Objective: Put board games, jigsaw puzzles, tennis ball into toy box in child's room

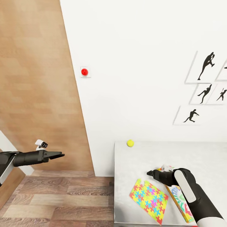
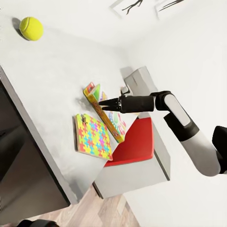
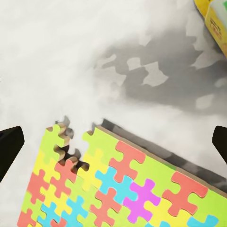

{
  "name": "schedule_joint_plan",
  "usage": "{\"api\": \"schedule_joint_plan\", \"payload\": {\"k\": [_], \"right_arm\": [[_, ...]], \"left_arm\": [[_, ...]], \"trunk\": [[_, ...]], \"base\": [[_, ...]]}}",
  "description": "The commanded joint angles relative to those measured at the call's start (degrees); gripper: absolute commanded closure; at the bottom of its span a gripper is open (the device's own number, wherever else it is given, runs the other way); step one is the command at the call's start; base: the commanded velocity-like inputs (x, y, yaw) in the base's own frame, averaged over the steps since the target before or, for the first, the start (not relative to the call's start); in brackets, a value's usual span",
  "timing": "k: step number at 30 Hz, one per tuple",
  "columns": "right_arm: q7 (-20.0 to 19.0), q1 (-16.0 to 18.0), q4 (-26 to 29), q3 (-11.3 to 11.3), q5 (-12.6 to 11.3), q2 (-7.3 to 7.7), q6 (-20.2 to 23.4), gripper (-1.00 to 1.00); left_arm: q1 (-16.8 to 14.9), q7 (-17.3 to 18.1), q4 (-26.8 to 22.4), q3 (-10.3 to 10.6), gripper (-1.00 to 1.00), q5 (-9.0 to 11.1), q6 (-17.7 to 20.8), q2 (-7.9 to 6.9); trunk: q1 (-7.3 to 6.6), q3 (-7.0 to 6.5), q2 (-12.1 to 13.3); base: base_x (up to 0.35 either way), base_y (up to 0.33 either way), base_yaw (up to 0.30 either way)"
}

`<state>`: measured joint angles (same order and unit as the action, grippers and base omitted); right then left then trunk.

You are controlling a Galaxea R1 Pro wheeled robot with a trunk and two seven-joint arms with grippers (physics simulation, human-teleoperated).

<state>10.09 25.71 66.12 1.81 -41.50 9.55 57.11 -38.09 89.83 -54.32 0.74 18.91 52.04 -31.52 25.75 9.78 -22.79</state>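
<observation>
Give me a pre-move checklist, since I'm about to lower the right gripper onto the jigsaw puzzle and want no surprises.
1. Right gripper open: ok, in the right wrist view its fingertips stand wide apart.
2. Gripper over the jigsaw puzzle: ok, the puzzle's corner lies between the fingers.
3. Puzzle flat on the table: ok.
4. Neighbouring board game free of the puzzle: cannot tell, they lie close together.
5. Left gripper out of the way: ok, it is over the floor, off the table.
6. Tennis ball away from the path: ok, it rests by the wall.
</observation>
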Motion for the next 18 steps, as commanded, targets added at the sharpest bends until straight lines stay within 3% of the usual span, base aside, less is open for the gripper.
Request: {"api": "schedule_joint_plan", "payload": {"k": [1, 7, 18], "right_arm": [[0.57, 0.04, 0.06, 0.04, -0.61, 0.01, 0.2, -1.0], [0.62, 0.08, 0.0, 0.11, -0.72, 0.04, 0.2, -1.0], [0.7, 0.11, -0.02, 0.12, -0.77, 0.11, 0.2, -1.0]], "left_arm": [[-0.05, 0.17, 0.0, 0.07, -1.0, 0.09, 0.61, -0.03], [-0.05, 0.17, 0.0, 0.06, -1.0, 0.1, 0.61, -0.05], [-0.05, 0.17, 0.0, 0.05, -1.0, 0.16, 0.61, -0.15]], "trunk": [[0.03, 0.18, -0.12], [0.03, 0.67, -0.12], [0.03, 1.67, -0.12]], "base": [[0.0, 0.074, 0.0], [0.0, 0.112, 0.0], [0.0, 0.021, 0.0]]}}
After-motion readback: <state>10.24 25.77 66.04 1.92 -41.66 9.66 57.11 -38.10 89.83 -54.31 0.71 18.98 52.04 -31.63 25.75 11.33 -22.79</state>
